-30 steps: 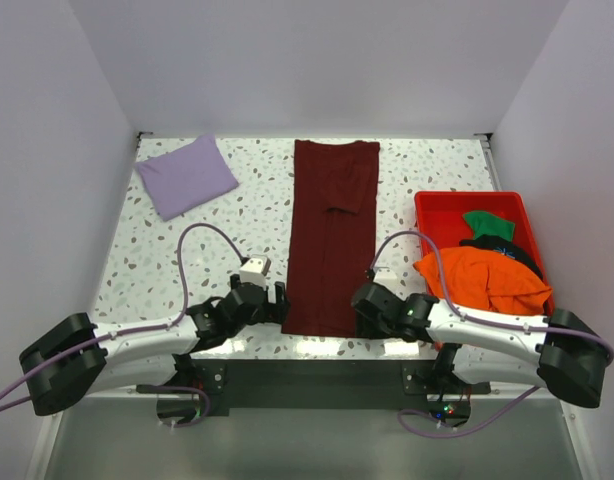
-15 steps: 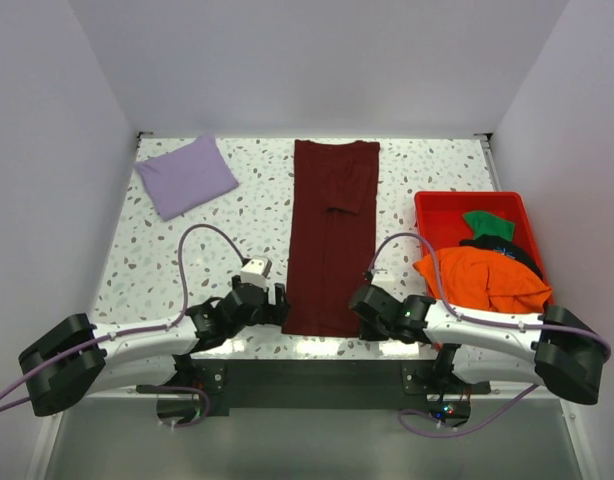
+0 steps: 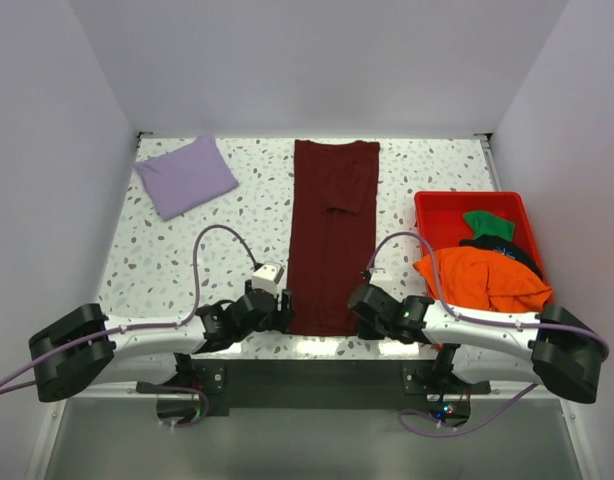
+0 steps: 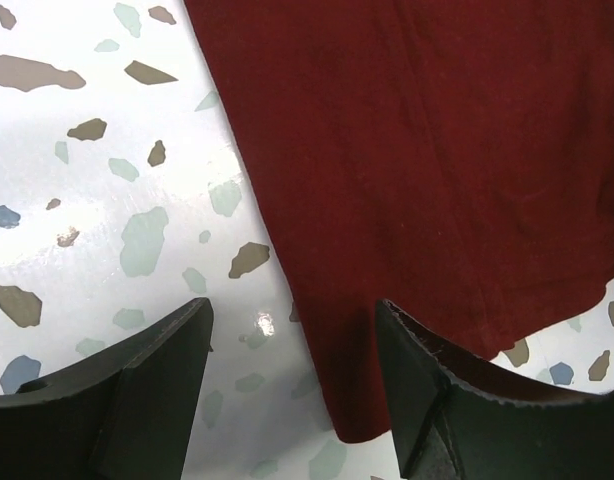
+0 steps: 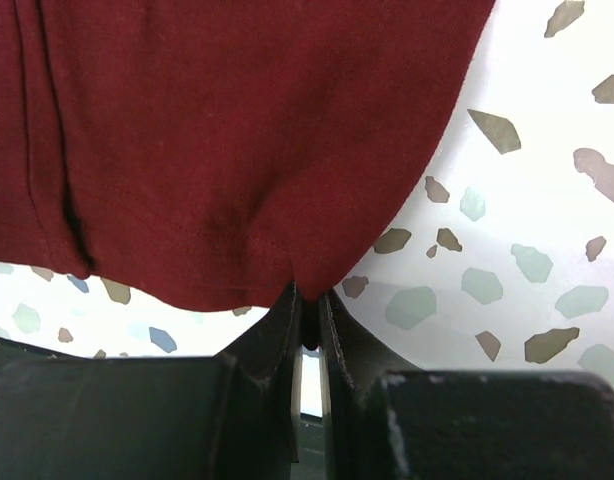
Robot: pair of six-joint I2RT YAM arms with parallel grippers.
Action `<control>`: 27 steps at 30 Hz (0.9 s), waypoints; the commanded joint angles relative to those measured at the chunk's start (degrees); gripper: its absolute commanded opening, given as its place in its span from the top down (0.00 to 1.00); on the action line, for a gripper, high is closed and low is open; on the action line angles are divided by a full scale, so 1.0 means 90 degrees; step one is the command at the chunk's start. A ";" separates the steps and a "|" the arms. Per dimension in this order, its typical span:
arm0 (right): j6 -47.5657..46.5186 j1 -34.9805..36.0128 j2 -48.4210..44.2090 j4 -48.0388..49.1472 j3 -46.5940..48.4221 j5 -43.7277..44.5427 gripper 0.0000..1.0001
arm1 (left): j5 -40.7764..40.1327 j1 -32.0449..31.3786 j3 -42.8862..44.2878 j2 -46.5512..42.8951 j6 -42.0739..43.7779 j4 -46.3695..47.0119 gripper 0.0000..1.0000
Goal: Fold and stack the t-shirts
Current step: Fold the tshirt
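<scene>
The dark maroon t-shirt (image 3: 332, 240) lies as a long folded strip down the middle of the table. My left gripper (image 3: 283, 311) is open at its near left corner; in the left wrist view the corner (image 4: 367, 420) sits between the two fingers, the right finger (image 4: 457, 410) over the cloth. My right gripper (image 3: 359, 303) is shut on the near right corner of the maroon shirt (image 5: 237, 150), its hem pinched between the fingers (image 5: 332, 340). A folded lavender t-shirt (image 3: 186, 175) lies at the far left. Orange (image 3: 482, 280), green (image 3: 488, 224) and black (image 3: 507, 247) shirts are piled in the bin.
A red plastic bin (image 3: 429, 207) stands at the right side of the speckled table (image 3: 147, 260). White walls enclose the table on three sides. Purple cables loop above both arms.
My left gripper has moved right to the maroon shirt's near left corner. My right gripper has closed on the near right corner.
</scene>
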 commanded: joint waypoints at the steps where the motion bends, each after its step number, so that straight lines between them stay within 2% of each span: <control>1: 0.0106 0.0038 -0.0031 -0.0033 -0.0244 0.0218 0.92 | -0.0012 -0.0079 0.0186 0.0144 -0.0302 -0.0233 0.32; 5: 0.0106 0.0038 -0.0149 -0.0092 -0.0273 0.0247 0.92 | 0.0008 -0.0234 0.0245 0.0115 -0.0537 -0.0428 0.39; 12: 0.0145 0.0038 -0.0324 -0.0121 -0.0381 0.0267 0.92 | 0.0028 -0.0401 0.0187 -0.0139 -0.0869 -0.0790 0.44; 27: 0.0126 0.0038 -0.0412 -0.0102 -0.0420 0.0296 0.92 | 0.0213 -0.0665 0.0040 -0.0354 -0.1201 -0.0810 0.57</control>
